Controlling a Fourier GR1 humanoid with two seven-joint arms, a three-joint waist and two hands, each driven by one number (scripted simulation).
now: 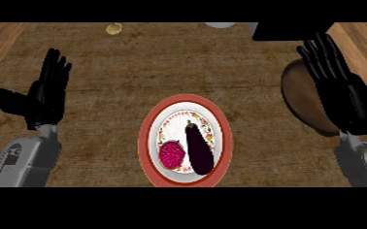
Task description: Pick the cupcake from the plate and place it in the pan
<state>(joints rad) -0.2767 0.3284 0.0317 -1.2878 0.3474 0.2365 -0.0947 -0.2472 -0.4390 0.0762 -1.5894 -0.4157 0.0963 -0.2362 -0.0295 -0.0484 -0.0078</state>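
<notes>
Currently, both hands, left point(44, 94) and right point(333, 85), are resting with fingers straight; the cupcake point(171, 155), probably light and crushable, is best held by its sides.

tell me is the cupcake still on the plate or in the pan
On the plate. The pink cupcake sits beside the eggplant, and the pan at the right shows nothing inside, though the right hand covers part.

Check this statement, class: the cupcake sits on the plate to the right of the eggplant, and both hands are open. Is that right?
Not quite. The head view shows the cupcake on the plate to the left of the eggplant, not the right. The rest holds: left hand and right hand are both open.
</notes>
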